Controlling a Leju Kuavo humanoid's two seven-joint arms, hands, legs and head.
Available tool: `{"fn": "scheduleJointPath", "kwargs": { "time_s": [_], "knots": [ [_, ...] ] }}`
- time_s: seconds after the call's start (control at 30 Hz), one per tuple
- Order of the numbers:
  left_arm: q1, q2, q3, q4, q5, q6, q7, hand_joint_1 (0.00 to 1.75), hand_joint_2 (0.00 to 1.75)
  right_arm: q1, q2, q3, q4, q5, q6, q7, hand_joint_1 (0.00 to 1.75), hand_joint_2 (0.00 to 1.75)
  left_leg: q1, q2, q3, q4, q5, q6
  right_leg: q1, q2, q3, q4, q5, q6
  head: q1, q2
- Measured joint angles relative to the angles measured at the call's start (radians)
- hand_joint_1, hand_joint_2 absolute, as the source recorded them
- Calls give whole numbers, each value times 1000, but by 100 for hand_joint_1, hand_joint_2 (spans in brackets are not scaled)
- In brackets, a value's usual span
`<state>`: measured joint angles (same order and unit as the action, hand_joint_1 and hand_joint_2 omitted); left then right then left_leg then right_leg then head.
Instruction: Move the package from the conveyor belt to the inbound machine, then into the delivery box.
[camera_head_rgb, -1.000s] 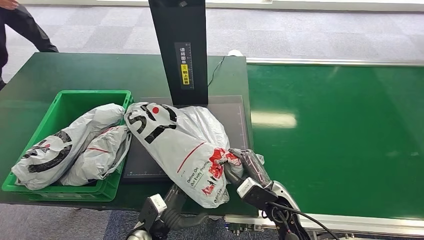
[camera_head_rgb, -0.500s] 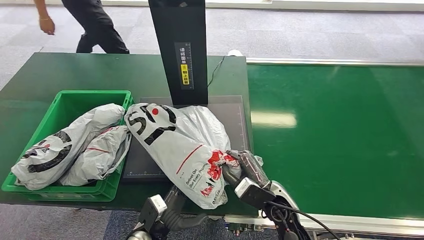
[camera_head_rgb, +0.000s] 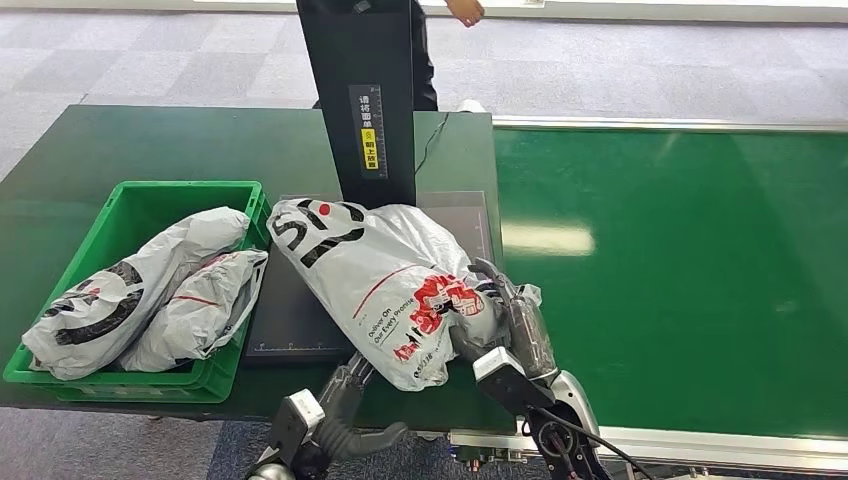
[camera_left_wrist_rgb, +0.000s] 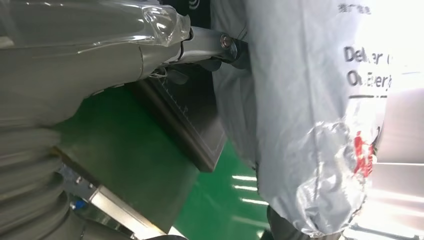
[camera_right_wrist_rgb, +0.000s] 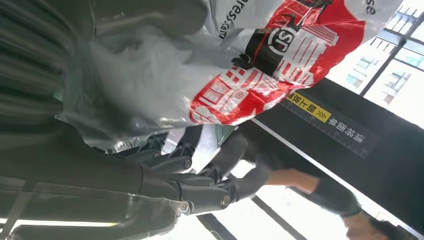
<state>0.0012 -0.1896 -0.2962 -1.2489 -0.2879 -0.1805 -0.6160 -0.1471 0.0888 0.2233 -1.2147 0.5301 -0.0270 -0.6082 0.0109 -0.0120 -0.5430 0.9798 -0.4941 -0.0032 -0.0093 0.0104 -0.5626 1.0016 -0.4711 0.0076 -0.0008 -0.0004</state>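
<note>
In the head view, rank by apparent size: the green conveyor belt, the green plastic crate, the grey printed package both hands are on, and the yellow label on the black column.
1. Green conveyor belt
2. Green plastic crate and grey printed package: look alike, unranked
3. Yellow label

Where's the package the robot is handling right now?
In the head view, the grey package is centre frame over the black scanner pad, right of the green crate, between the left hand and right hand.

Hidden and cut-off parts

Under the package (camera_head_rgb: 385, 285): most of left hand (camera_head_rgb: 350, 385). Behind the black column (camera_head_rgb: 360, 100): most of a person (camera_head_rgb: 440, 40).
</note>
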Motion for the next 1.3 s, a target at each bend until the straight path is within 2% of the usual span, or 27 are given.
{"fn": "scheduleJointPath", "kwargs": {
  "time_s": [0.13,0.33,0.47,0.63,0.87,1.3],
  "knots": [
    [20,5,23,-46,-39,72,6,0,175,32,1,0,-33,-6,-27,-7,0,175,0,0,0,0,0,0,0,0,0,0,0,0,0,0],
    [124,18,112,-241,-86,218,18,0,175,165,19,0,-175,-15,-63,-21,0,175,0,0,0,0,-1,-1,0,0,-1,0,-2,-1,0,0],
    [191,16,160,-376,-149,324,37,0,175,266,47,-5,-280,-61,-42,-35,0,175,1,0,0,-1,-2,-1,1,0,-1,0,-3,-1,0,0],
    [239,6,201,-499,-207,450,62,0,175,329,76,-41,-353,-96,3,-51,0,175,0,0,1,-1,-2,-1,0,0,1,0,-3,-1,0,0],
    [260,5,215,-563,-240,476,81,0,175,351,99,-79,-373,-105,21,-66,0,175,0,0,2,0,-2,-1,0,0,2,0,-3,-1,0,0],
    [262,5,217,-580,-247,482,85,0,175,358,110,-97,-381,-105,21,-69,0,175,0,0,2,0,-2,-1,0,0,2,0,-3,-1,0,0]
  ]
}}
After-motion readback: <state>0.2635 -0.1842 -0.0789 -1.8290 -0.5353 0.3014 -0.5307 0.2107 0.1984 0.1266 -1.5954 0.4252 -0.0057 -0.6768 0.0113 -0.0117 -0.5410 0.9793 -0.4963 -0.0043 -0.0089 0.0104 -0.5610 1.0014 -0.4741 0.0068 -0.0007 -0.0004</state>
